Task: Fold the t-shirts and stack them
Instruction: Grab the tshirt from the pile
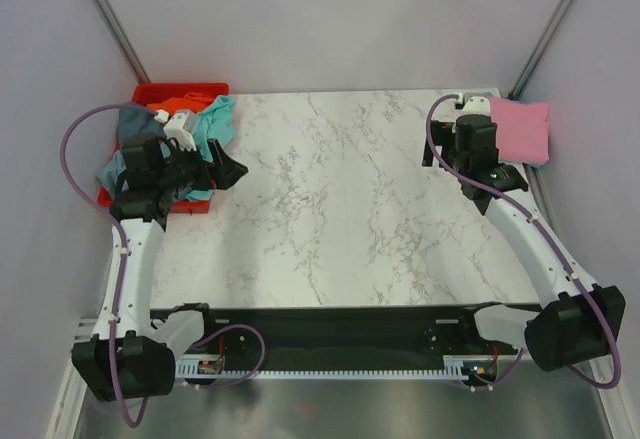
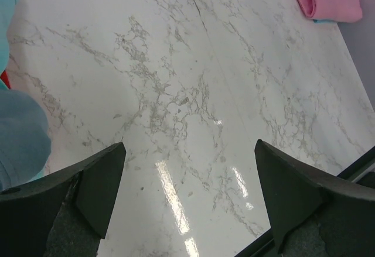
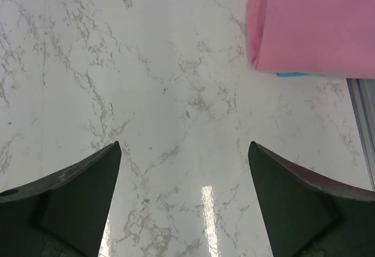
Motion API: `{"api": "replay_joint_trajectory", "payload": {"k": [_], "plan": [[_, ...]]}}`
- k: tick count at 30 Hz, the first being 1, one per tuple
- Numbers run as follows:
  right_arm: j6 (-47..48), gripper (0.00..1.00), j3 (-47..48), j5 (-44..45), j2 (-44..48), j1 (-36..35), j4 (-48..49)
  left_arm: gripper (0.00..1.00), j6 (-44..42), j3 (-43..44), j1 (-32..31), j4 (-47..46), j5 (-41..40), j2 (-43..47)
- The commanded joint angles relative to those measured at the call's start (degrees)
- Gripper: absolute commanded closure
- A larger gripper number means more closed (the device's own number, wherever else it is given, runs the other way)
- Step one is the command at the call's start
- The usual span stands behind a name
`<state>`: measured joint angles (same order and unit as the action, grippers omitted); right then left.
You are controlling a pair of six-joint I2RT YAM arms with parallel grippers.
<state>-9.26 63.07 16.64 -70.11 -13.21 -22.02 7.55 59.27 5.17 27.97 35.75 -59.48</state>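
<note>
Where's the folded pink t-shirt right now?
In the top view, the folded pink cloth t-shirt lies at the marble table's far right corner.

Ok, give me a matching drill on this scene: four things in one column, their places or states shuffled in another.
1. pink shirt
2. orange shirt
3. teal shirt
4. left tool

A. spilling over the bin's rim
B. open, holding nothing
C. folded, far right corner
D. inside the bin

Pairs: 1-C, 2-D, 3-A, 4-B
</note>
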Motion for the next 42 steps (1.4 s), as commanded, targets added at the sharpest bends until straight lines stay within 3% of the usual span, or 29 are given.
{"api": "replay_joint_trajectory", "payload": {"k": [1, 5, 8, 9, 14, 17, 18, 20, 26, 33, 37, 42], "plan": [[-0.94, 0.02, -0.23, -2.66, -0.64, 0.2, -1.61, 0.0, 0.27, 1.55, 1.51, 3.05, 3.71, -1.24], [2.83, 0.02, 2.14, -11.59, -3.62, 0.12, -0.75, 0.0, 0.09, 7.51, 1.78, 4.03, 4.86, -5.28], [2.76, 0.02, 5.99, -18.47, -7.3, -0.58, 5.57, 0.0, 0.09, 13.48, 1.68, 4.03, 4.86, -10.02], [2.23, 0.02, 7.49, -19.1, -8.89, -0.67, 7.85, 0.01, -1.04, 14.9, 2.12, 8.99, 0.33, -11.34], [4.15, 0.02, 19.62, -25.33, -23.13, -0.76, 6.91, 0.01, -9.38, 25.98, 3.27, 8.07, -6.82, -22.68], [5.65, 0.02, 25.25, -27.18, -29.63, -0.76, 5.59, 0.12, -12.47, 29.76, 3.27, 7.98, -10.16, -28.66], [5.22, 0.02, 26.39, -27.1, -30.78, -0.76, 5.5, 0.2, -12.82, 30.38, 3.27, 7.89, -11.13, -29.71], [4.86, 0.02, 29.12, -26.84, -33.16, -0.76, 5.24, 0.21, -14.75, 32.05, 3.18, 8.59, -14.03, -32.43], [8.11, 0.02, 31.5, -27.81, -35.62, -0.76, 4.53, 0.16, -14.68, 29.43, 3.09, 11.14, -18.16, -32.28], [7.68, 0.02, 32.03, -29.48, -38.17, -0.59, 4.27, 0.13, -14.49, 24.59, 3.18, 12.64, -28.88, -25.43], [5.65, 0.02, 33.17, -31.57, -39.49, -0.59, 3.74, 0.13, -15.2, 21.6, 3.18, 13.52, -29.86, -24.27], [6.35, 0.02, 35.45, -31.5, -40.72, -0.59, 3.48, 0.15, -15.02, 21.94, 3.09, 13.87, -28.36, -29.45]]}}
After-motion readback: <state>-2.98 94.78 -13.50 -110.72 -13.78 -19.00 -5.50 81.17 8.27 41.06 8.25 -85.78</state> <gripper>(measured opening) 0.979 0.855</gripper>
